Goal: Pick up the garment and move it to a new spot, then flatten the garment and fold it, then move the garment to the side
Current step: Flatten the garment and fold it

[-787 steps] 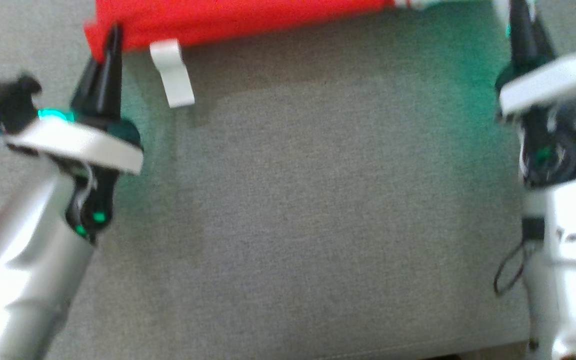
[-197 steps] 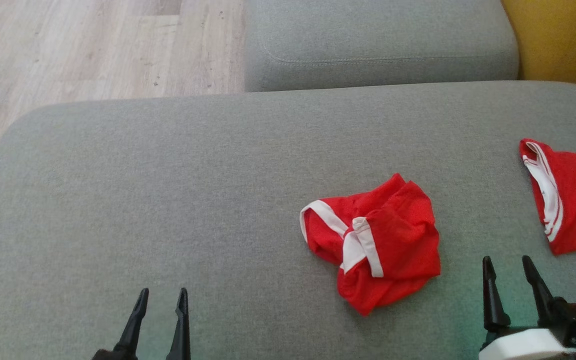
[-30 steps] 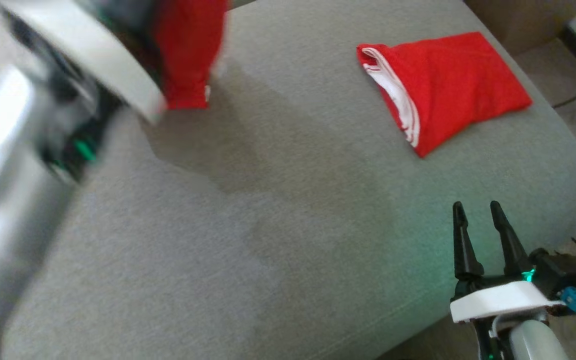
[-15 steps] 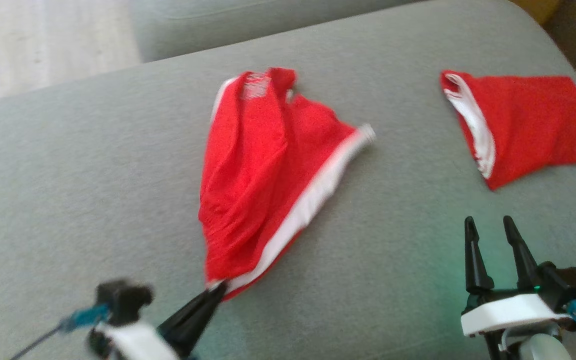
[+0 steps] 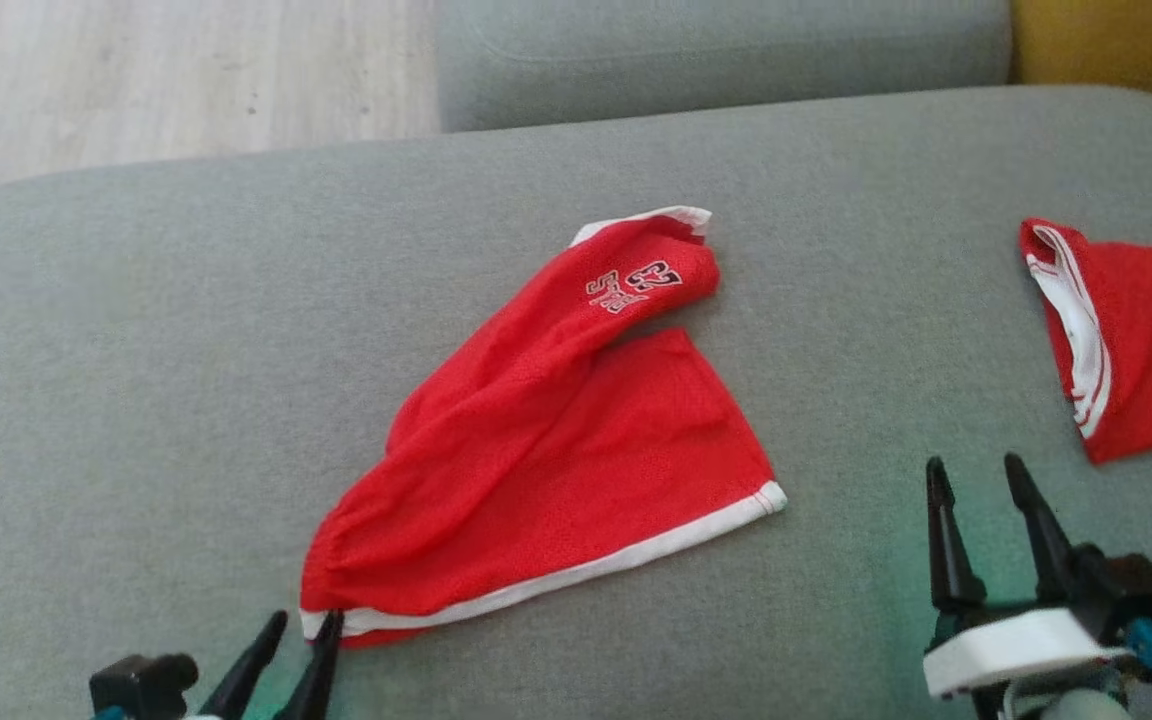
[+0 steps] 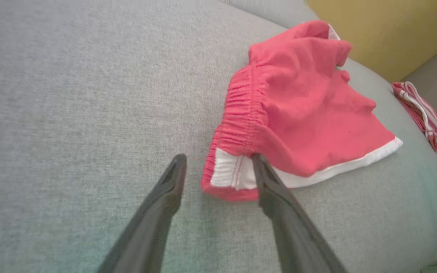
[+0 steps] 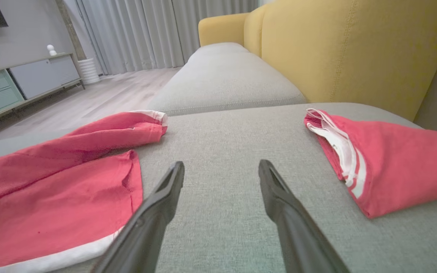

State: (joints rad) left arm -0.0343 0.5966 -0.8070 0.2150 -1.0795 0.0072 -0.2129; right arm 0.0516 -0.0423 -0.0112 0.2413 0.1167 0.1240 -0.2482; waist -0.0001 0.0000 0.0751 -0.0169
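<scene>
Garment [image 5: 546,450] lies rumpled on sofa cushion [image 5: 186,350]; your left hand [image 5: 307,617], fingers apart, touches its waistband corner; right hand [image 5: 974,462] apart, empty.

Left gripper [image 5: 304,622]: you see two long black fingers [image 5: 254,660] tapering to sharp points.
Left block [image 5: 141,683]: look at 9 o'clock of those fingers for a boxy black part.
Right gripper [image 5: 973,468]: you get the same black pointed pair, rising from a curved white collar [image 5: 1011,648].
Plug [image 5: 1151,640]: at the collar's 3 o'clock, a blue piece on a black housing [image 5: 1121,590].
Wrist views: your fingers read dark grey, smooth, broad at the base.
</scene>
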